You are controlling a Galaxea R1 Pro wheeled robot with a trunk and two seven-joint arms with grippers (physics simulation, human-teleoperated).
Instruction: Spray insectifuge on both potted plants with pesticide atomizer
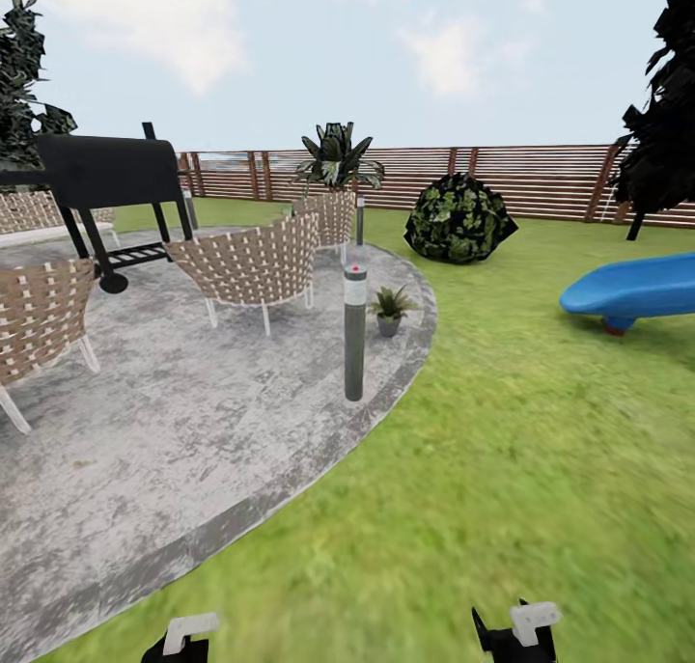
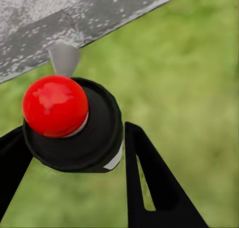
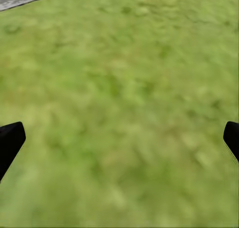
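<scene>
Left gripper (image 2: 74,153) clamps the atomizer (image 2: 69,123); right gripper (image 3: 119,143) gapes over lawn (image 3: 124,88). One plant (image 1: 390,308) stands behind the bollard (image 1: 355,330), which could block the spray.

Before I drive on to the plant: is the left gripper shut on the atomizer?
Yes. The left gripper has black fingers either side of the atomizer, its red top showing between them.

We see no readable text, brand, number or sign anywhere, and even the white band on the grey bollard lamp (image 1: 355,332) at twelve o'clock from us carries no legible lettering.
</scene>
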